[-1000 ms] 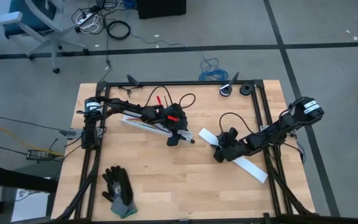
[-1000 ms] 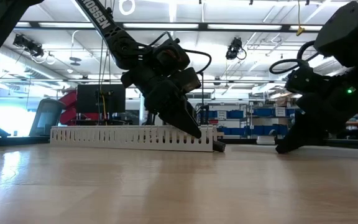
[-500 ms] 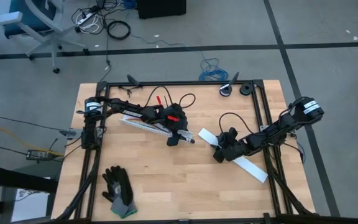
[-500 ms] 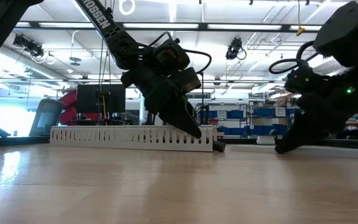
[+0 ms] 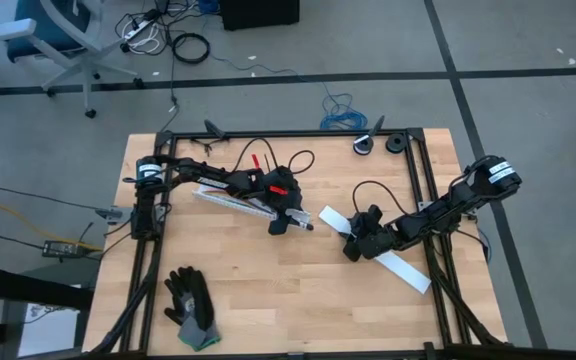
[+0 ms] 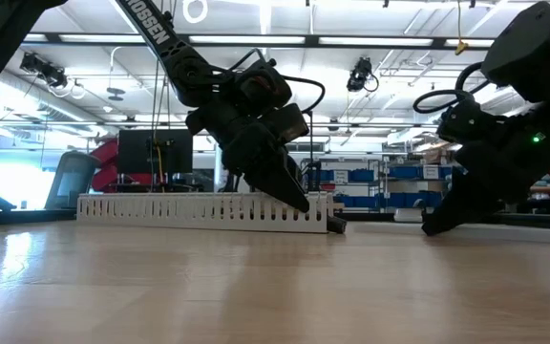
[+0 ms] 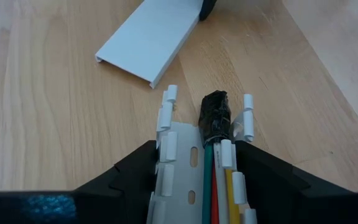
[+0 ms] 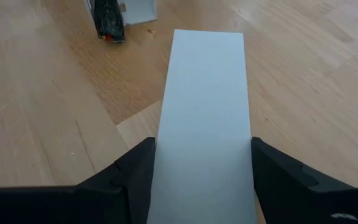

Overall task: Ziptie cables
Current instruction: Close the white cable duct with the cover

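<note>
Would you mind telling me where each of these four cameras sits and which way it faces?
High view: overhead, straight down on the table; both arms show.
Low view: at tabletop height, level toward the room; both arms come down from above.
Left wrist view: on the left arm, looking past the left gripper astride the slotted strip holding the cables.
Right wrist view: on the right arm, looking past the right gripper astride the flat white strip.
Shared: both wrist views show the flat white strip.
</note>
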Motion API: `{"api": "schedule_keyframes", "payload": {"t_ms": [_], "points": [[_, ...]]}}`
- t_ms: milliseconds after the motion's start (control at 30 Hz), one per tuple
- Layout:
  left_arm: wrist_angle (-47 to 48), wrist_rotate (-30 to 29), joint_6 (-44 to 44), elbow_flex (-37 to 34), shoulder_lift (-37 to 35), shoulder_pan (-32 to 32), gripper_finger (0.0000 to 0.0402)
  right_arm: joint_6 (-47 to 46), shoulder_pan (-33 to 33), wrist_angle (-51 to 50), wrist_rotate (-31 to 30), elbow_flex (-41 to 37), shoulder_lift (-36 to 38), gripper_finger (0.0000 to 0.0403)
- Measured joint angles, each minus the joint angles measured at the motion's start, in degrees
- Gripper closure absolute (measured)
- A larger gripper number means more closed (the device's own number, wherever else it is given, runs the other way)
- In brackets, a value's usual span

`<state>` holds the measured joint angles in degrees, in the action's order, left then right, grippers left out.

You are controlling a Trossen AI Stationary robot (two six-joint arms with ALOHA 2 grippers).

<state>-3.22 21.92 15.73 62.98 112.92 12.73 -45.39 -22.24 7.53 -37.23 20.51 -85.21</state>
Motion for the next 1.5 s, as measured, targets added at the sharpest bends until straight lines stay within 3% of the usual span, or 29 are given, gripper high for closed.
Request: {"api": "schedule_keyframes", "payload": {"t_ms": [667, 967, 1133, 1300, 1500], "points": [[0.09, -0.01, 0.02, 0.00, -0.02, 0.00, 0.0184, 5.81, -0.17, 6.17, -2.02, -0.15, -0.13, 0.0194], [0.12, -0.01, 0.04, 0.00, -0.02, 0.00, 0.0184, 9.76, -0.17, 7.36, -3.01, -0.17, 1.05, 0.0259], [0.13, -0.03, 0.03, 0.00, -0.02, 0.00, 0.0184, 10.36, -0.05, 4.86, -2.32, -0.09, 1.16, 0.0272], [0.13, -0.01, 0.03, 0.00, -0.02, 0.00, 0.0184, 7.93, 1.31, 1.20, 0.07, 0.02, 1.29, 0.0251], [0.13, -0.03, 0.02, 0.00, -0.02, 0.00, 0.0184, 7.78, 2.56, 1.57, 1.75, 0.07, 1.31, 0.0179]]}}
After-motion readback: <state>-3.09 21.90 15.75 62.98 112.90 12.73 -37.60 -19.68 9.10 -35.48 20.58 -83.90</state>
